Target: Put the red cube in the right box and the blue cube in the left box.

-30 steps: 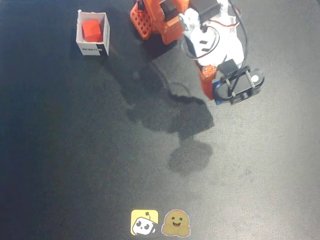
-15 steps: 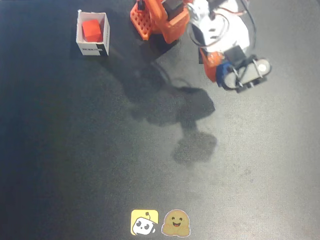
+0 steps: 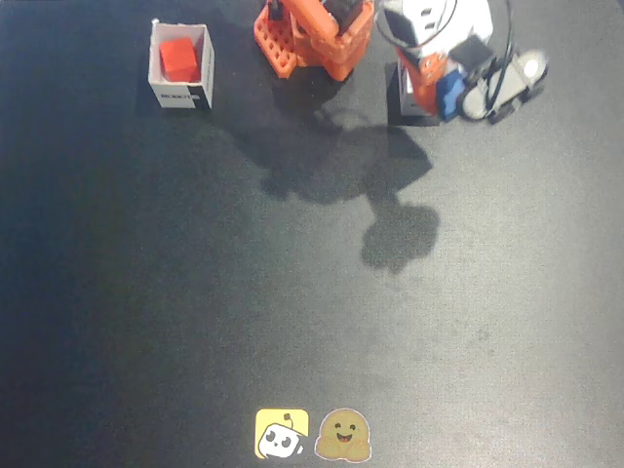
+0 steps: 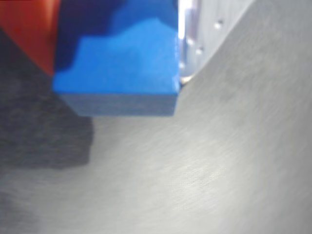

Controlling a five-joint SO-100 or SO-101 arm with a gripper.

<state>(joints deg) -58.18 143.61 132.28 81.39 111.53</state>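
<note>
One blue cube (image 4: 117,73) clamped in gripper (image 4: 114,58): looks light, rigid, smooth; flat opposite faces suit the grip.

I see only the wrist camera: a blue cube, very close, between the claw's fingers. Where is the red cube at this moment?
Observer: In the fixed view, the red cube lies inside a white open box at the upper left.
Operator: And where is my claw in that view?
Observer: The claw is at the upper right, beside the arm's base, holding the blue cube far from that box.
</note>
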